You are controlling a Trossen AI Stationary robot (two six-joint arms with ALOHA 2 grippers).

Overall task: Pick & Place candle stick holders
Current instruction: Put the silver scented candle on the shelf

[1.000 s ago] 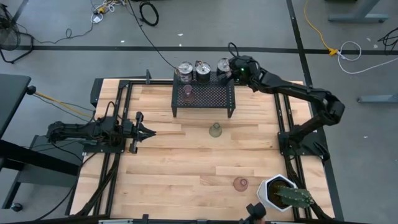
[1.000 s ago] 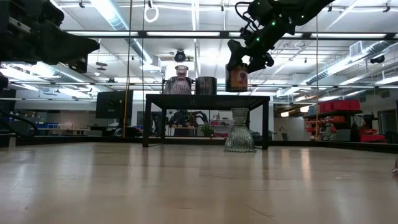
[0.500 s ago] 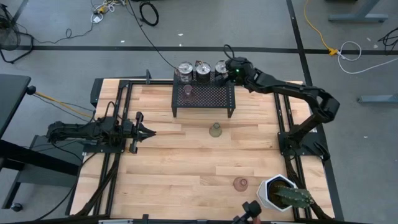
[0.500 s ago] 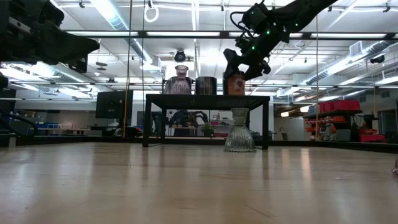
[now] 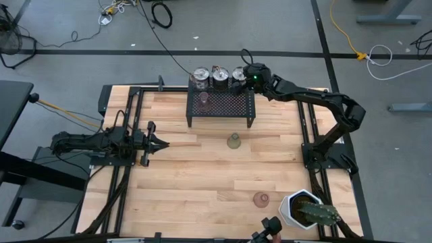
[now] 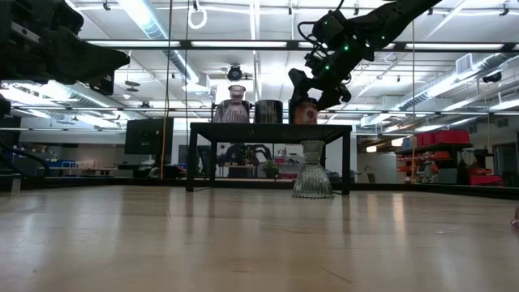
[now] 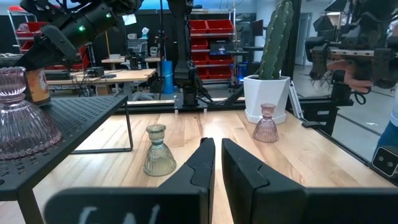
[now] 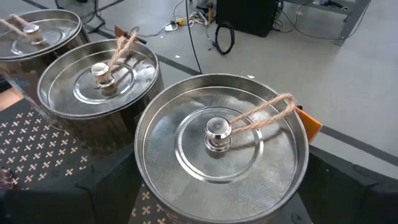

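Third can (image 5: 239,74) lowered, upright on rack (image 5: 223,104)

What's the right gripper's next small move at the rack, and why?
Probably open and lift straight up. The right gripper holds the third silver can, which now looks seated on the rack in line with the other two cans. Backing straight up should avoid knocking the neighbouring can. The left gripper waits shut at the table's left.

In the right wrist view the nearest metallic holder (image 8: 221,146) sits between the right pincer's fingers; the third holder (image 8: 34,34), at ten o'clock, is cropped.
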